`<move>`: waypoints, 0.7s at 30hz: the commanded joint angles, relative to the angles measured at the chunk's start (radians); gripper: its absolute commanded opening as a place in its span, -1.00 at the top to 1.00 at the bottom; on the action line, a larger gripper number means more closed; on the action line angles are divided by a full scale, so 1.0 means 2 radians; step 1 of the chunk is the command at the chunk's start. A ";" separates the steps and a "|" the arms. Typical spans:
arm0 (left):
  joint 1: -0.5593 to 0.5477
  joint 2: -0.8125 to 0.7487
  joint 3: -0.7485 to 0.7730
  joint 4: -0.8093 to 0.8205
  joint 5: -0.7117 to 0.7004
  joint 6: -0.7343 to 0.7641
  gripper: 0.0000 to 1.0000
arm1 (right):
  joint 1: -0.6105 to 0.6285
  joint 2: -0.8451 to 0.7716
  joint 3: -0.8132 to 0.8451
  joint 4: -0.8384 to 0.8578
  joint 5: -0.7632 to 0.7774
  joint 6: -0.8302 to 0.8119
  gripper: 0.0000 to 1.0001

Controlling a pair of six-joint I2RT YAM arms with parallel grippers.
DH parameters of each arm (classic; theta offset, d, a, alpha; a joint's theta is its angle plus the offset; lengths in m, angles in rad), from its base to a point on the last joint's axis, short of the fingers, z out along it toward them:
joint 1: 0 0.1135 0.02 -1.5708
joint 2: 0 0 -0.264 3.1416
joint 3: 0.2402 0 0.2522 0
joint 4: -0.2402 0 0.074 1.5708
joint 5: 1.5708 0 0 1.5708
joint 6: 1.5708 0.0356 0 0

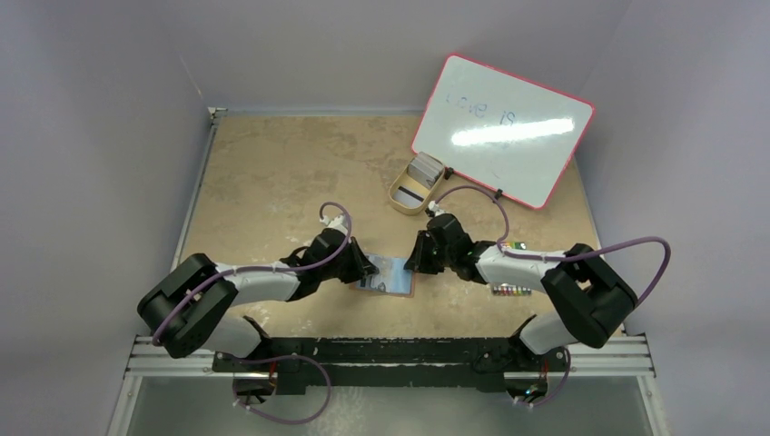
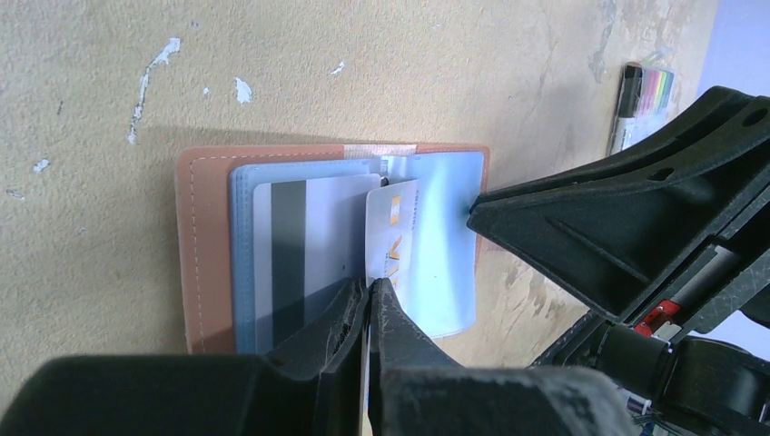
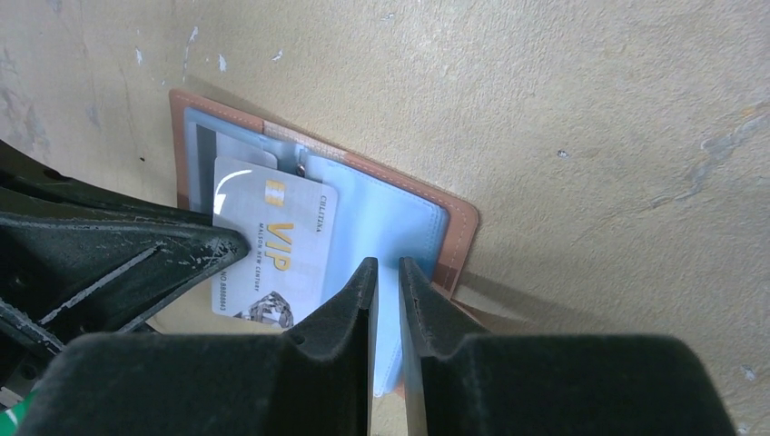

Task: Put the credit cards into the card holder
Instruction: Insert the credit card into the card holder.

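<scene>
The table [image 2: 363, 73] is a matt, mottled tan board, rough and chipped with white flecks. The card holder [image 2: 204, 254] has a matt reddish-brown, leather-like cover with a stitched edge; its sleeves [image 2: 445, 236] are pale blue, smooth, semi-clear plastic. The VIP card [image 3: 272, 245] is glossy white plastic with gold print; the striped card [image 2: 291, 263] is duller grey-white plastic. The left gripper [image 2: 368, 291] and right gripper [image 3: 386, 268] are matt black plastic, faintly grainy. The whiteboard [image 1: 504, 127] is glossy, throwing glare, in a pink rim. The cables [image 1: 636, 242] wear smooth purple sheathing.
</scene>
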 commanded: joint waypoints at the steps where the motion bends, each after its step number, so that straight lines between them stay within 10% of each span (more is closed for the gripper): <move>1: -0.002 0.008 0.007 -0.010 -0.032 0.000 1.00 | 0.002 -0.012 -0.009 -0.012 0.014 0.004 0.67; 21: -0.011 0.014 -0.003 0.008 -0.021 -0.006 1.00 | 0.003 -0.014 -0.012 -0.005 0.015 0.009 0.66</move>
